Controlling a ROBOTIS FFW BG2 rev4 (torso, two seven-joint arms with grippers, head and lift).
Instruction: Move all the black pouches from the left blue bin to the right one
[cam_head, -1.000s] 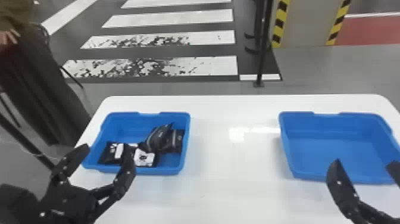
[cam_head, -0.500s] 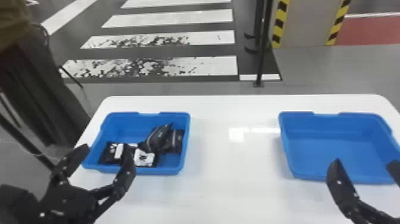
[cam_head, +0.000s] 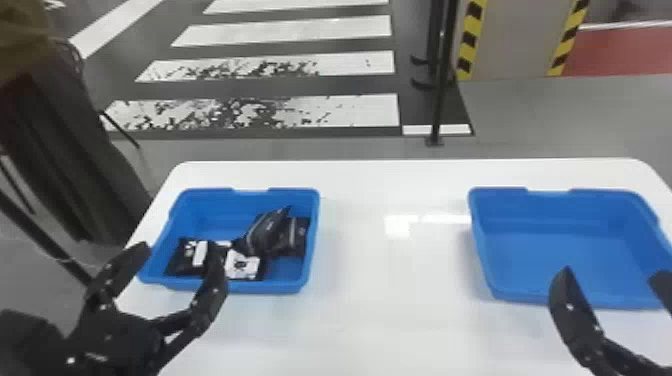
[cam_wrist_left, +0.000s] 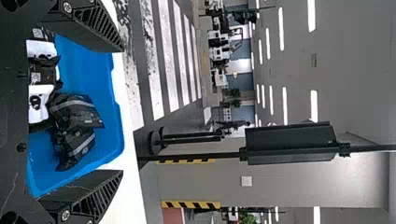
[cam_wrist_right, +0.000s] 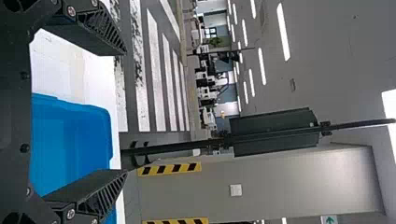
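Striped floor (cam_head: 345, 112) lies beyond our white table (cam_head: 390, 310), where we see the black pouches (cam_head: 267, 235) heaped in the left bin (cam_head: 260, 286), and we hold the left gripper (cam_head: 179, 246) by its near side, fingers apart with nothing between them. We judge ourselves to be at the first pick, with the right gripper (cam_head: 612, 274) spread and unloaded by the near side of the right bin (cam_head: 560, 255). Next we need to lower the left gripper around one pouch, close on it and lift without dragging its neighbours.
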